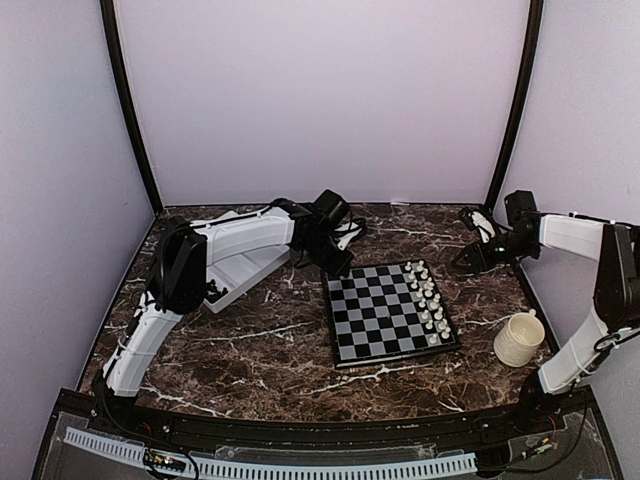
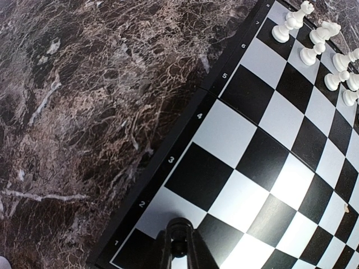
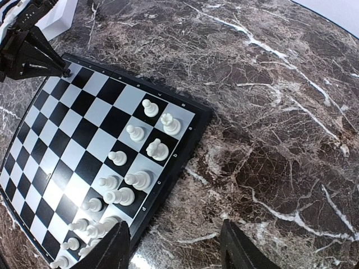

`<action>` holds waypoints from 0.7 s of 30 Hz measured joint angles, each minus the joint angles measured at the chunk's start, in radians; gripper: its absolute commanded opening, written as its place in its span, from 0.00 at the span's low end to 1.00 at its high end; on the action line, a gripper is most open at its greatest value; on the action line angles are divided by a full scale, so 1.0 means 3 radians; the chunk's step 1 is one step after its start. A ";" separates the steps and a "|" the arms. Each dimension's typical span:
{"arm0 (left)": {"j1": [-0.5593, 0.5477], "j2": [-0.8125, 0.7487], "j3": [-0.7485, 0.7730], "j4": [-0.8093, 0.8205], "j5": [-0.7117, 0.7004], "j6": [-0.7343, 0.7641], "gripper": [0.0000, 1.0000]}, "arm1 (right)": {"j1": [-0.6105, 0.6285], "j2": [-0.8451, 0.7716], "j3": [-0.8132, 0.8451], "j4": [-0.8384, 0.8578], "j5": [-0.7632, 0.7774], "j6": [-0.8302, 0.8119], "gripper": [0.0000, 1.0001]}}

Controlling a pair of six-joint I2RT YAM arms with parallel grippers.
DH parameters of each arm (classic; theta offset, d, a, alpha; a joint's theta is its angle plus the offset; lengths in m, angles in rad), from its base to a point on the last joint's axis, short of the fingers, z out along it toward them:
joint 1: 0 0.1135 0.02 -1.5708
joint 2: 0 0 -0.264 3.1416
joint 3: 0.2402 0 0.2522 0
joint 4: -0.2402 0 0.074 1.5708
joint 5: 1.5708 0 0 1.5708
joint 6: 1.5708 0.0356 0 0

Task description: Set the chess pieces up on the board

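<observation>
Presently the left gripper (image 1: 338,264) is pinching a tiny black chessman (image 2: 178,228) over the square next to the chessboard's (image 1: 370,312) far-left corner square; the right gripper (image 3: 175,227) is hanging wide open and empty above the marble table (image 1: 250,350), beside the edge where white chessmen (image 3: 134,179) are standing in two rows.

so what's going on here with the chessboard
The left gripper is over the square next to a corner square of the chessboard, jaws shut on what looks like a tiny black chess piece. The white chessmen already stand in two rows along the opposite edge; no black ones are on the board yet. The right gripper hovers over the marble table beside the white side, jaws open and empty.
</observation>
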 measured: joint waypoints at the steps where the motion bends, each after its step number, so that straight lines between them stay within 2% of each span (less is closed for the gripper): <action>1: 0.0000 0.0004 0.0001 0.0001 -0.0005 -0.0003 0.13 | 0.0000 -0.0001 0.0000 0.0000 0.0000 0.0000 0.56; 16: 0.0000 0.0036 0.0037 0.0003 -0.0031 -0.0031 0.32 | 0.0000 0.0000 0.0000 -0.0004 -0.0001 -0.0014 0.56; 20: 0.0000 0.0041 0.0080 -0.0009 -0.0031 -0.0034 0.43 | 0.0000 0.0000 0.0000 -0.0008 -0.0001 -0.0014 0.56; 21: -0.0001 0.0041 0.0104 -0.0014 -0.0027 -0.0033 0.49 | 0.0000 0.0000 0.0000 -0.0009 -0.0001 -0.0014 0.56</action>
